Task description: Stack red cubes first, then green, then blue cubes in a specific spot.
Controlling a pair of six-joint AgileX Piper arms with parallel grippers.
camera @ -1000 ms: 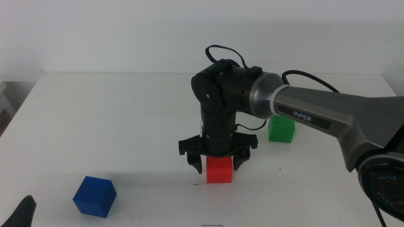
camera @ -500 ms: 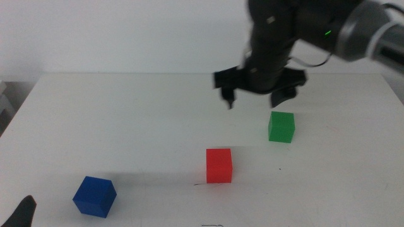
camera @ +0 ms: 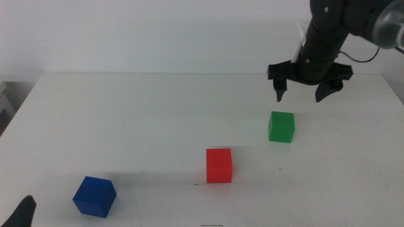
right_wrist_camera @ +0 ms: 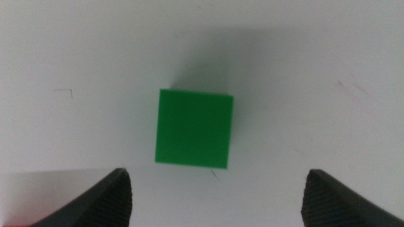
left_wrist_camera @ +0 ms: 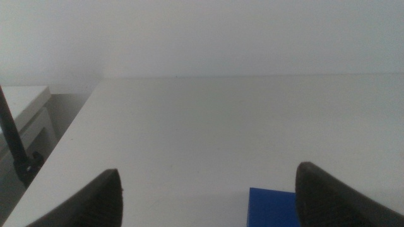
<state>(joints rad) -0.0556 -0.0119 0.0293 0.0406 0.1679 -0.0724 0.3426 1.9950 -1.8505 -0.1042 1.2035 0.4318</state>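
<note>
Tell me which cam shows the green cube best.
Right wrist view: the green cube sits centred between the open right gripper jaws, top face unobstructed. Middle view shows it smaller, from the side. Left wrist view doesn't show it.

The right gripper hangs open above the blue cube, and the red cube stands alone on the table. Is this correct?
Not quite: the right gripper hangs open above the green cube, not the blue cube; the right wrist view shows this. The red cube stands alone.
</note>
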